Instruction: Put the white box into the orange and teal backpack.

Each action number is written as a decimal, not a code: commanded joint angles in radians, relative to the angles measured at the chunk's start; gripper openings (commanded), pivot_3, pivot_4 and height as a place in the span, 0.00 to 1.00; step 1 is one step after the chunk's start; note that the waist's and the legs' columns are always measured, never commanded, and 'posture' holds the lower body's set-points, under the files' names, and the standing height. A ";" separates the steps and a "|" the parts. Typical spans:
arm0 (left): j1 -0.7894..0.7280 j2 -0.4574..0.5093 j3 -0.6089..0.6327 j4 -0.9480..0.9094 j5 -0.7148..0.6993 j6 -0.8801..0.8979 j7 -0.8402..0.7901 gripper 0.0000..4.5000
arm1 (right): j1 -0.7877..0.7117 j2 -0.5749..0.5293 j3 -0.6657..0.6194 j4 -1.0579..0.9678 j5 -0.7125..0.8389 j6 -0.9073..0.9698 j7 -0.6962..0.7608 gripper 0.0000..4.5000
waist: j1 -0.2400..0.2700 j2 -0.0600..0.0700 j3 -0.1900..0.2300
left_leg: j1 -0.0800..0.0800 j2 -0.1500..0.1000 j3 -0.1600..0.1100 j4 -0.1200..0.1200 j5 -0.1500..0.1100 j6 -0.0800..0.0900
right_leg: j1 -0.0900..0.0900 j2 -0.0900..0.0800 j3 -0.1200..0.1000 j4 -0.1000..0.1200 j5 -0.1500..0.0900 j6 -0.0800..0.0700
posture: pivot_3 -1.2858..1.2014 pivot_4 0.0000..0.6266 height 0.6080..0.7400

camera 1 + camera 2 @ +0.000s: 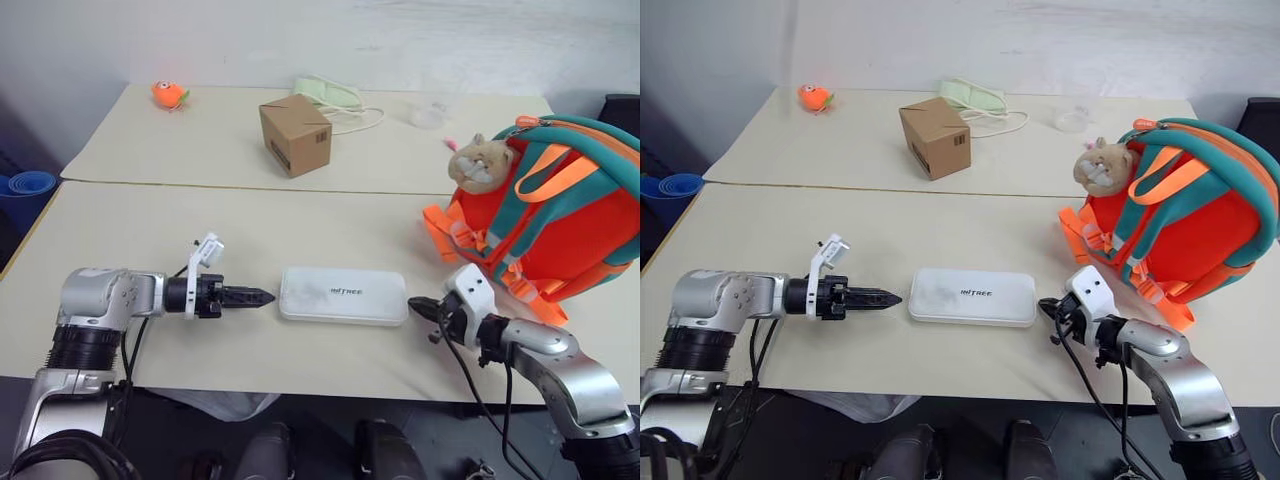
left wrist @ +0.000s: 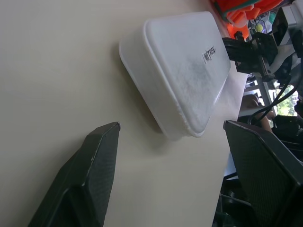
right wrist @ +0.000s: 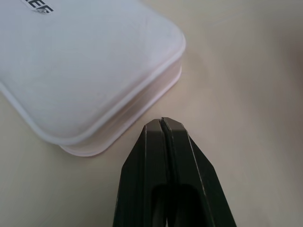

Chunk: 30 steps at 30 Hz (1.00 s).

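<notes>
Nothing done yet: flat white plastic box point(image 1: 343, 295) lies on table, soft orange-teal backpack point(image 1: 560, 215) apart. Left gripper point(image 2: 170, 165) fingers apart, right gripper point(image 3: 163, 124) together, both empty.

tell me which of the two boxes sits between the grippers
The white box: flat, lying lengthwise between the left gripper and right gripper. The brown cardboard box stands far back on the rear table.

The white box point(image 1: 343, 295) looks like smooth, faintly frosted plastic; the orange and teal backpack point(image 1: 575, 210) is soft cloth; the table point(image 1: 150, 230) is matt.
</notes>
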 commanded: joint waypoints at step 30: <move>-0.121 -0.193 0.147 0.035 -0.127 0.126 0.098 0.35 | 0.318 0.097 -0.393 -0.285 0.240 0.031 -0.082 0.27 | 0.010 -0.001 0.000 | -0.001 0.000 -0.001 0.003 -0.001 -0.002 | 0.001 -0.001 0.000 0.000 0.000 0.000 | 0.52 0.24 1.00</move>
